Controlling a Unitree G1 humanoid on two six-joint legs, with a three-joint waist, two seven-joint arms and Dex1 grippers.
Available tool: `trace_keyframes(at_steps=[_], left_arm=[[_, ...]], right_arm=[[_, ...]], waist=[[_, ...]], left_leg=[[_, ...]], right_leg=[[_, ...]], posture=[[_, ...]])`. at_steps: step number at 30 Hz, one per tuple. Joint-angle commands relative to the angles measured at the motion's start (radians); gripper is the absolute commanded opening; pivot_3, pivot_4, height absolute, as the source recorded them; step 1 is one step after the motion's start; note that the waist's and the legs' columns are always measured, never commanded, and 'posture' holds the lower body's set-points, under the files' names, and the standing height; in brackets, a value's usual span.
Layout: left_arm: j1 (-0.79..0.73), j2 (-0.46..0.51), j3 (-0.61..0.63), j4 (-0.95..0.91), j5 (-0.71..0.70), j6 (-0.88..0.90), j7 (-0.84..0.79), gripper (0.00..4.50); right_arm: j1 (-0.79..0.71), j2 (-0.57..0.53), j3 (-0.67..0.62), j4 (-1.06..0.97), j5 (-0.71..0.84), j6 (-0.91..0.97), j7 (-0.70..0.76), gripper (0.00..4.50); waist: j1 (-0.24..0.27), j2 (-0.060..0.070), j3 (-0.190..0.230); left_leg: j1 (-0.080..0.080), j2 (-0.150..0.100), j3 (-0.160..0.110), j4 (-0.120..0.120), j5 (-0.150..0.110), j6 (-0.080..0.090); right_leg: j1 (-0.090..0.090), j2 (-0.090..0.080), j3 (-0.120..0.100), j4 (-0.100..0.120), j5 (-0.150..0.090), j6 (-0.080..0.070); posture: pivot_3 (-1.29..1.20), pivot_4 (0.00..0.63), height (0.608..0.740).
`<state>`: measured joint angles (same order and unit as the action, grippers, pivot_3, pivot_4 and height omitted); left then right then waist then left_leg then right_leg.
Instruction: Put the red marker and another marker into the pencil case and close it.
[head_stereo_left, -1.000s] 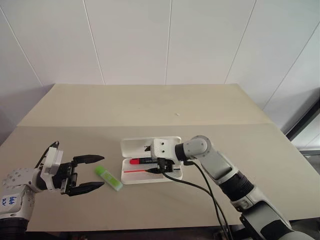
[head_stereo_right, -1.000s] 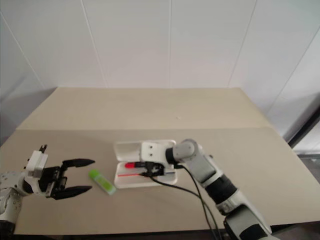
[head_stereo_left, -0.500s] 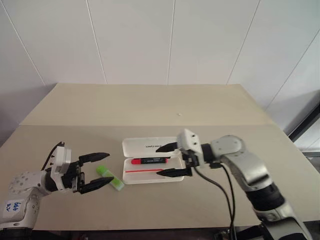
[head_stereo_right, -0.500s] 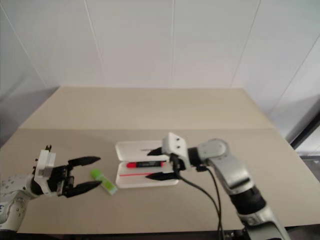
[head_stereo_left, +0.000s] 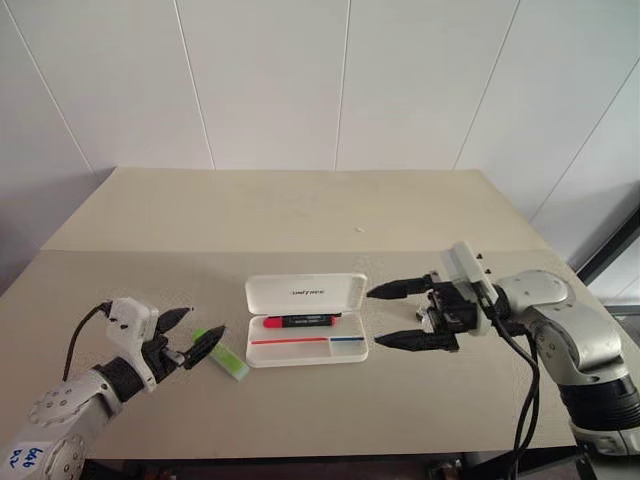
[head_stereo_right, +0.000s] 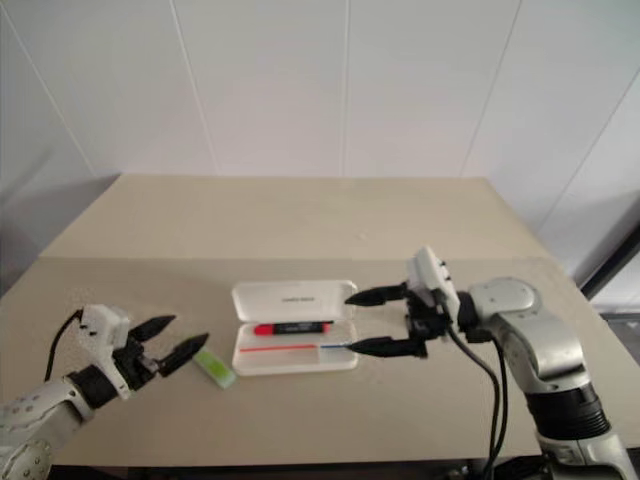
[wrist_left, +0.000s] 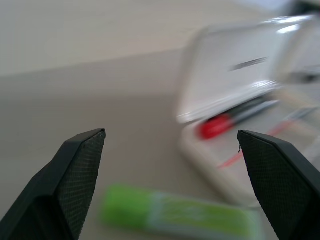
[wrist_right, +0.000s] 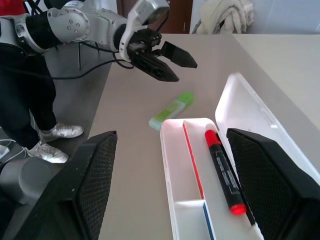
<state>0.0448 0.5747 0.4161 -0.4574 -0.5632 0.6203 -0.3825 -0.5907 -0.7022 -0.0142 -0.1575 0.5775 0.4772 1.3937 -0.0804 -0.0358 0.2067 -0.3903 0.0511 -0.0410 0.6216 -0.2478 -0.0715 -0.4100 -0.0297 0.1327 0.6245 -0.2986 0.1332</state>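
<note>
Right wrist view: a person's white shoes (wrist_right: 52, 144) on the floor beside the table (wrist_right: 130, 165).
Pencil case (head_stereo_left: 306, 320): white hard plastic, lid open, red marker (head_stereo_left: 298, 321) inside.
Another marker (head_stereo_left: 222, 353): translucent green, on table, just before left gripper (head_stereo_left: 190, 334).
Left gripper: released, empty.
Right gripper (head_stereo_left: 392, 315): released, empty, beside the case.

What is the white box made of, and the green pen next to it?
The pencil case looks like hard, glossy white plastic: its open lid holds a stiff, rounded shape and shines in the light. The green highlighter beside it on the table looks like plastic too, pale and maybe slightly see-through, though it is hard to be sure.
</note>
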Motion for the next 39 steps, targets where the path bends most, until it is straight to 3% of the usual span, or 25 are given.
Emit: trace_keyframes(at_steps=[1, 12, 19, 30, 39], left_arm=[[0.006, -0.036, -0.01, -0.097, 0.057, 0.098, 0.164, 4.5], [-0.08, -0.238, -0.058, -0.253, 0.092, 0.447, 0.483, 4.5], [-0.143, -0.308, -0.08, -0.247, 0.156, 0.596, 0.581, 4.5], [-0.233, -0.417, -0.11, -0.227, 0.222, 0.783, 0.621, 4.5], [-0.237, -0.426, -0.109, -0.209, 0.289, 0.843, 0.593, 4.5]], right_arm=[[0.007, -0.019, -0.043, 0.022, 0.03, -0.044, 0.035, 4.47], [-0.03, 0.002, 0.007, 0.128, -0.027, -0.134, 0.038, 4.47], [-0.057, 0.01, 0.027, 0.17, -0.046, -0.159, 0.049, 4.47], [-0.071, 0.012, 0.044, 0.192, -0.053, -0.18, 0.049, 4.47], [-0.073, 0.012, 0.045, 0.196, -0.061, -0.187, 0.046, 4.47]], waist=[[0.0, 0.0, 0.0], [-0.001, 0.0, 0.0], [0.0, 0.0, 0.0], [-0.001, 0.0, 0.0], [-0.004, 0.0, 0.0]], left_leg=[[0.0, 0.0, 0.0, 0.0, 0.0, 0.0], [0.0, -0.001, 0.0, 0.002, 0.0, -0.001], [0.0, -0.001, 0.0, 0.003, 0.0, -0.001], [0.0, -0.002, 0.0, 0.007, -0.002, -0.003], [0.002, -0.002, 0.0, 0.007, -0.002, -0.003]], right_leg=[[0.0, 0.0, 0.0, 0.0, 0.0, 0.0], [0.001, 0.0, 0.001, -0.001, 0.002, 0.003], [0.001, 0.0, 0.001, 0.0, 0.002, 0.003], [0.004, 0.0, 0.002, -0.001, 0.002, 0.004], [0.006, 0.0, 0.003, -0.003, 0.003, 0.005]], posture=[[0.0, 0.15, 0.74], [0.0, 0.15, 0.74], [0.0, 0.15, 0.74], [0.0, 0.15, 0.74], [0.0, 0.15, 0.74]])
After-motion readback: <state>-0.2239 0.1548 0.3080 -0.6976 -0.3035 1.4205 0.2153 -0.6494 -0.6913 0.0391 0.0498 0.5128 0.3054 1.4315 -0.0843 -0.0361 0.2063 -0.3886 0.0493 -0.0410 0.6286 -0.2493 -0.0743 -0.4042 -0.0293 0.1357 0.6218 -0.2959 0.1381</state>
